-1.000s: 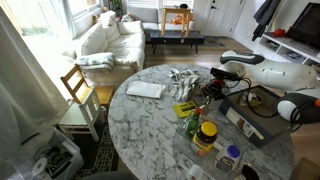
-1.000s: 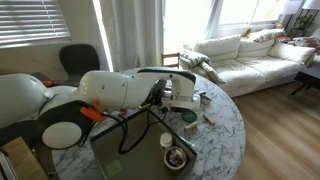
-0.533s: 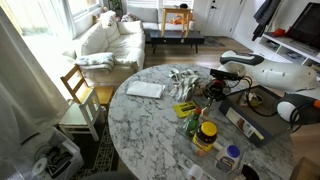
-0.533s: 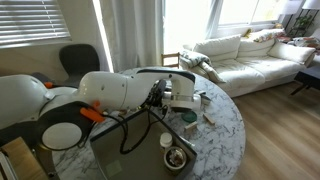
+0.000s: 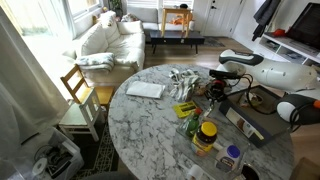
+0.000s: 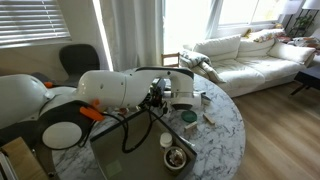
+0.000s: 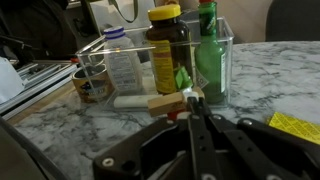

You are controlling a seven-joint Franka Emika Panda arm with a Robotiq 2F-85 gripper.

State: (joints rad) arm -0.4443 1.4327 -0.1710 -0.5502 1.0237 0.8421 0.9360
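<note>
My gripper [image 7: 190, 102] is shut, its two black fingers pressed together low over the marble table [image 7: 270, 75]. A small tan wooden block [image 7: 165, 103] lies right at the fingertips, to their left; I cannot tell whether its end is pinched. Just beyond stands a clear plastic box [image 7: 226, 45] with an amber yellow-capped bottle [image 7: 165, 50] and a green bottle [image 7: 208, 55]. In both exterior views the gripper [image 5: 203, 95] [image 6: 163, 100] hovers near the table's middle.
A white blue-capped bottle [image 7: 122, 65] stands inside the box at its left end, and a small tin [image 7: 92, 85] stands left of the box. A yellow packet [image 7: 295, 125] lies right. In an exterior view, white paper [image 5: 145, 89], a crumpled cloth [image 5: 182, 78] and a dark tray [image 5: 255, 115] lie on the table.
</note>
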